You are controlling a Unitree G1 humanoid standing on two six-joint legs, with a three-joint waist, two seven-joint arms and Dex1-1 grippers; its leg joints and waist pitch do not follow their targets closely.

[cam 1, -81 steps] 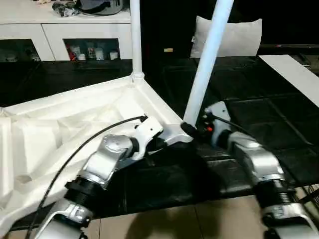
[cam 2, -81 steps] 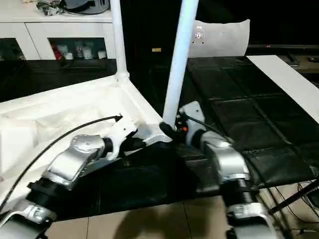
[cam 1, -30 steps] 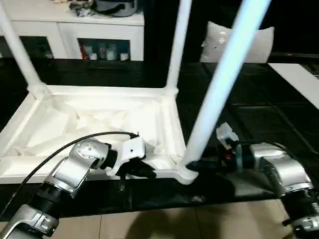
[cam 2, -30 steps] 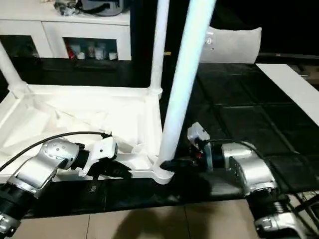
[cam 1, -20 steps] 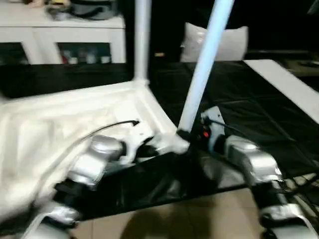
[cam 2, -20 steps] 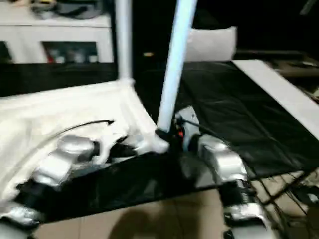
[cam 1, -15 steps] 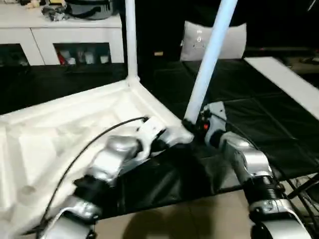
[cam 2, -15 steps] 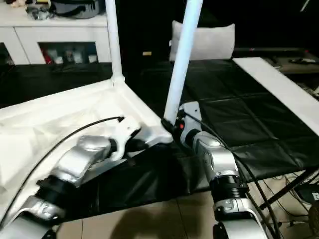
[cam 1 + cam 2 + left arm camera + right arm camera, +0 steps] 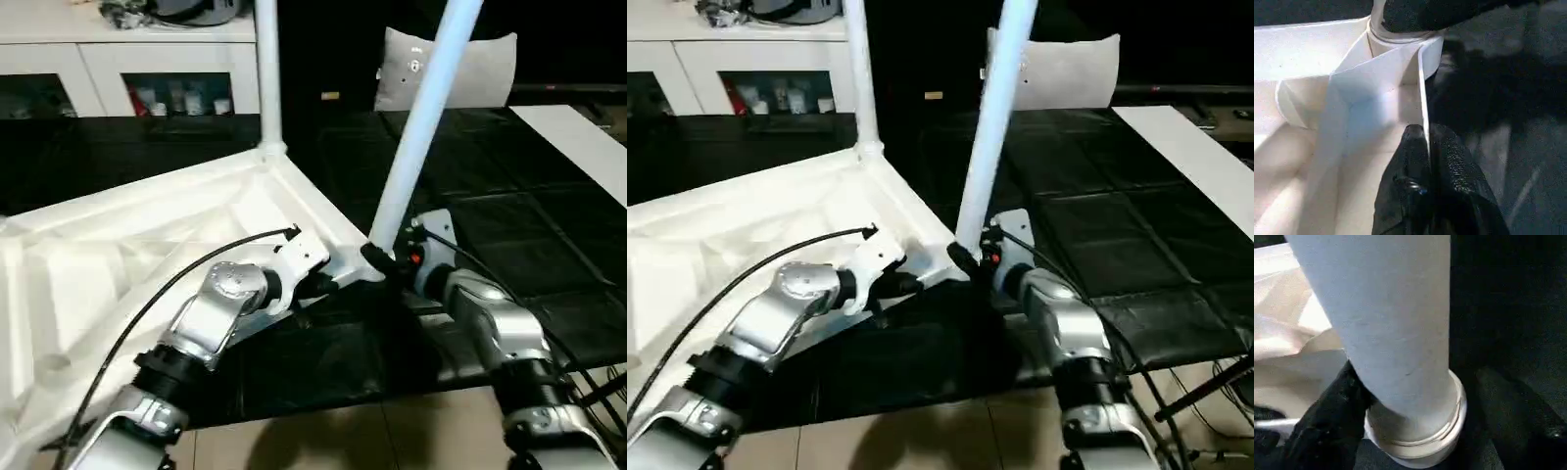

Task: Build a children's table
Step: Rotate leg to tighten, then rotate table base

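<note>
The children's table (image 9: 147, 235) lies upside down, ribbed underside up, on a black mat. One white leg (image 9: 267, 69) stands in the far corner socket. Another leg (image 9: 426, 108) stands, leaning, in the near right corner socket (image 9: 1420, 440). My left gripper (image 9: 1422, 142) is shut on the thin rim wall of the table just beside that socket. My right gripper (image 9: 1418, 377) is open around the base of the near leg: one finger (image 9: 1327, 416) lies against the leg, the other (image 9: 1518, 401) stands apart from it.
A white cabinet (image 9: 147, 59) with shelves stands at the back left, a white pillow (image 9: 470, 69) behind the near leg. A white board (image 9: 588, 147) lies at the right on the black mat (image 9: 509, 225). Tiled floor (image 9: 343, 441) runs along the near edge.
The head camera's picture has hardly shifted. Both grippers stay at the near right corner, the left on the rim, the right at the leg's base.
</note>
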